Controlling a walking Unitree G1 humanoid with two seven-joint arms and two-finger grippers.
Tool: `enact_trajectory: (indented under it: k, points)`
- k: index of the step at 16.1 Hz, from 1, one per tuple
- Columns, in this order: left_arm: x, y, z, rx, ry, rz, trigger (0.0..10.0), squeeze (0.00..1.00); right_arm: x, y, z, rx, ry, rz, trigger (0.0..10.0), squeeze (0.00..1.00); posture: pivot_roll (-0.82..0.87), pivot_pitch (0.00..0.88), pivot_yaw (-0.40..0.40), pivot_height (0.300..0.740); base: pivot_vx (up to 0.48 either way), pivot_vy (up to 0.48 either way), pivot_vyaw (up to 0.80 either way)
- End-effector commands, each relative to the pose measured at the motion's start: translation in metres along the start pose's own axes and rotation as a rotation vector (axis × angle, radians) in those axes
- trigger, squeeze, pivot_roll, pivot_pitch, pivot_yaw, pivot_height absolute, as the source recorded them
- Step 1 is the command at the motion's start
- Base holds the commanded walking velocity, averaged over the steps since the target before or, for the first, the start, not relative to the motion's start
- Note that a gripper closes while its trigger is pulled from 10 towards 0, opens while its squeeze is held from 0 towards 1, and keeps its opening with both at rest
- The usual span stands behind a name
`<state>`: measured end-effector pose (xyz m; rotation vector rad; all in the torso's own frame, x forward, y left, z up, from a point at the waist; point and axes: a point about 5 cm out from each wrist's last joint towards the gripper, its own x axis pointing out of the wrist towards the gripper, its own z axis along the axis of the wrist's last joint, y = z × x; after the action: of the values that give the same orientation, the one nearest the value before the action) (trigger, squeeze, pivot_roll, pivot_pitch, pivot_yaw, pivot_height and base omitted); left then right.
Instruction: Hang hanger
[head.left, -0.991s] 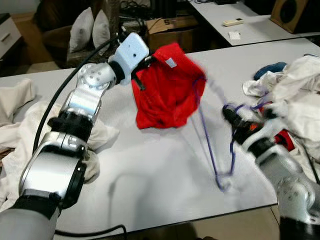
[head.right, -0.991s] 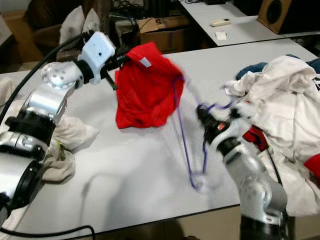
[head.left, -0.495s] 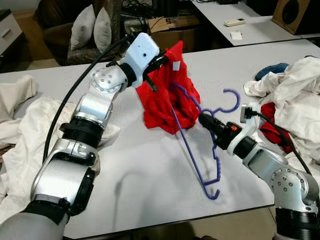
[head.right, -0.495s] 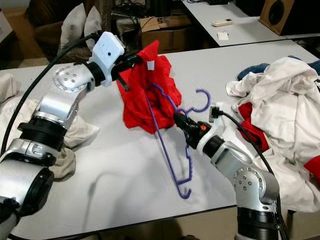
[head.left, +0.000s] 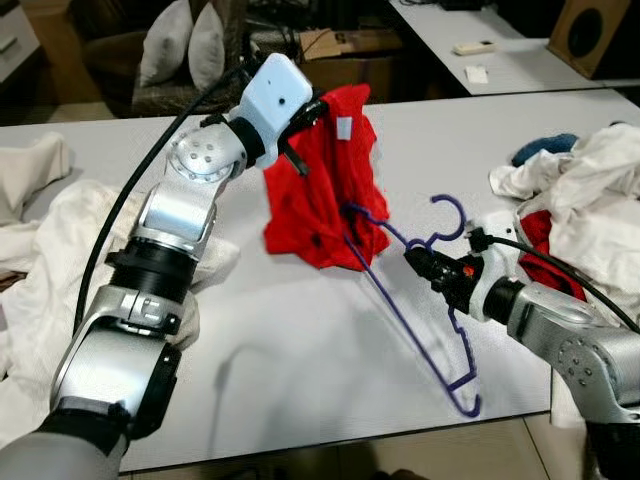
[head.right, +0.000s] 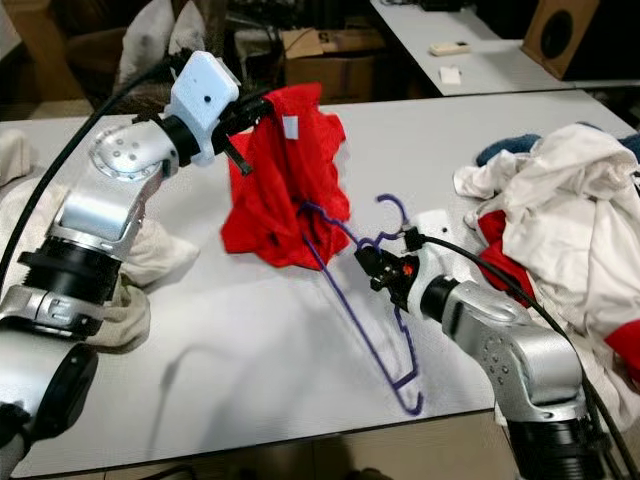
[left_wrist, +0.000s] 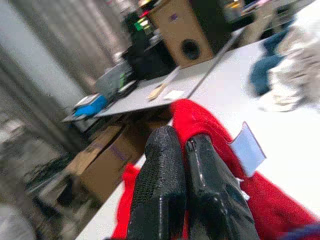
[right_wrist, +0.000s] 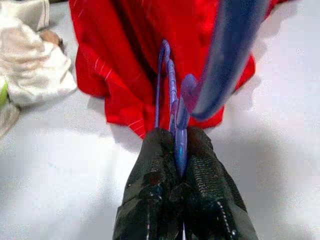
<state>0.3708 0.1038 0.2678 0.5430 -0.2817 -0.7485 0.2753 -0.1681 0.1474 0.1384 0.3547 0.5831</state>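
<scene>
My left gripper (head.left: 308, 108) is shut on the top edge of a red garment (head.left: 320, 190), holding it up so that it hangs down onto the white table (head.left: 300, 360). In the left wrist view the fingers (left_wrist: 165, 190) pinch the red cloth (left_wrist: 210, 130) beside its white label. My right gripper (head.left: 418, 262) is shut on the neck of a purple hanger (head.left: 468, 404), just right of the garment. The hook points up. One hanger arm reaches to the garment's middle; the other slopes down toward the table's front edge. The right wrist view shows the fingers (right_wrist: 150, 200) clamped on the hanger (right_wrist: 225, 55).
A heap of white clothes (head.left: 590, 200) with red and blue pieces lies on the right of the table. White cloths (head.left: 60, 250) lie at the left. Behind the table stand a cardboard box (head.left: 340, 50), cushions (head.left: 185, 45) and a second table with a remote.
The right gripper swung the hanger in toward the red garment, then drew it a little right and lower. The left gripper keeps holding the garment up, which hangs narrower now.
</scene>
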Motion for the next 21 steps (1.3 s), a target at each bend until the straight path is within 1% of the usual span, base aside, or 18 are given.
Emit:
enact_trajectory:
  k: [1, 2, 3, 4, 5, 6, 7, 8, 10, 11, 12, 13, 14, 15, 17, 19, 20, 21]
  points:
    - [0.002, -0.009, 0.011, 0.009, -0.045, -0.067, 0.0, 0.0, 0.003, -0.007, 0.001, 0.037, -0.024, -0.059, 10.0, 0.0, 0.0, 0.0, 0.01, 0.74, 0.0, 0.0, 0.0]
    - [0.002, -0.014, 0.011, 0.011, -0.042, -0.099, 0.0, 0.0, 0.006, -0.012, 0.005, 0.087, -0.064, -0.099, 10.0, 0.0, 0.01, 0.0, 0.011, 0.74, 0.0, 0.0, 0.0]
    - [0.0, -0.017, 0.007, 0.039, -0.013, -0.114, 0.0, 0.0, 0.007, -0.017, 0.01, 0.18, -0.139, -0.147, 10.0, 0.0, 0.01, 0.0, 0.012, 0.74, 0.0, 0.0, 0.0]
    - [-0.001, -0.017, 0.003, 0.053, 0.007, -0.117, 0.0, 0.0, 0.007, -0.019, 0.013, 0.24, -0.183, -0.158, 10.0, 0.0, 0.01, 0.0, 0.012, 0.74, 0.0, 0.0, 0.0]
    - [-0.003, -0.016, 0.0, 0.068, 0.028, -0.114, 0.0, 0.0, 0.005, -0.02, 0.016, 0.301, -0.23, -0.154, 10.0, 0.0, 0.0, 0.0, 0.013, 0.74, 0.0, 0.0, 0.0]
    - [-0.008, -0.014, -0.011, 0.113, 0.084, -0.114, 0.0, 0.0, 0.001, -0.021, 0.022, 0.468, -0.345, -0.119, 10.0, 0.0, 0.0, 0.0, 0.017, 0.74, 0.0, 0.0, 0.0]
    - [-0.009, -0.016, -0.014, 0.119, 0.101, -0.125, 0.0, 0.0, 0.002, -0.02, 0.023, 0.548, -0.385, -0.094, 10.0, 0.0, 0.0, 0.0, 0.018, 0.74, 0.0, 0.0, 0.0]
    - [-0.01, -0.021, -0.018, 0.112, 0.117, -0.152, 0.0, 0.0, 0.006, -0.019, 0.023, 0.621, -0.411, -0.07, 10.0, 0.0, 0.0, 0.0, 0.021, 0.74, 0.0, 0.0, 0.0]
    - [-0.01, -0.033, -0.029, 0.074, 0.146, -0.189, 0.0, 0.0, 0.014, -0.021, 0.025, 0.755, -0.484, -0.041, 10.0, 0.0, 0.01, 0.0, 0.02, 0.74, 0.0, 0.0, 0.0]
    - [-0.011, -0.038, -0.032, 0.046, 0.149, -0.217, 0.0, 0.0, 0.017, -0.024, 0.026, 0.769, -0.504, -0.059, 10.0, 0.0, 0.0, 0.0, 0.021, 0.74, 0.0, 0.0, 0.0]
    - [-0.012, -0.042, -0.03, -0.005, 0.131, -0.236, 0.0, 0.0, 0.02, -0.029, 0.026, 0.773, -0.513, -0.098, 10.0, 0.0, 0.01, 0.0, 0.021, 0.74, 0.0, 0.0, 0.0]
    - [-0.011, -0.045, -0.025, -0.06, 0.104, -0.26, 0.0, 0.0, 0.022, -0.033, 0.028, 0.818, -0.54, -0.114, 10.0, 0.0, 0.01, 0.0, 0.021, 0.74, 0.0, 0.0, 0.0]
    - [-0.011, -0.047, -0.022, -0.098, 0.086, -0.279, 0.0, 0.0, 0.023, -0.036, 0.029, 0.854, -0.558, -0.123, 10.0, 0.0, 0.01, 0.0, 0.02, 0.74, 0.0, 0.0, 0.0]
    - [-0.011, -0.054, -0.014, -0.194, 0.054, -0.334, 0.0, 0.0, 0.031, -0.043, 0.035, 0.903, -0.598, -0.157, 10.0, 0.0, 0.02, 0.0, 0.019, 0.74, 0.0, 0.0, 0.0]
    - [-0.01, -0.059, -0.01, -0.294, 0.039, -0.395, 0.0, 0.0, 0.044, -0.051, 0.043, 0.956, -0.628, -0.209, 10.0, 0.0, 0.02, 0.0, 0.019, 0.74, 0.0, 0.0, 0.0]
    - [-0.01, -0.062, -0.009, -0.341, 0.037, -0.422, 0.0, 0.0, 0.05, -0.055, 0.044, 0.997, -0.642, -0.249, 10.0, 0.0, 0.03, 0.0, 0.021, 0.74, 0.0, 0.0, 0.0]
    - [-0.009, -0.068, -0.011, -0.379, 0.053, -0.462, 0.0, 0.0, 0.057, -0.06, 0.047, 1.07, -0.677, -0.288, 10.0, 0.0, 0.03, 0.0, 0.023, 0.74, 0.0, 0.0, 0.0]
    - [-0.009, -0.071, -0.012, -0.401, 0.067, -0.472, 0.0, 0.0, 0.06, -0.062, 0.048, 1.099, -0.691, -0.304, 10.0, 0.0, 0.03, 0.0, 0.023, 0.74, 0.0, 0.0, 0.0]
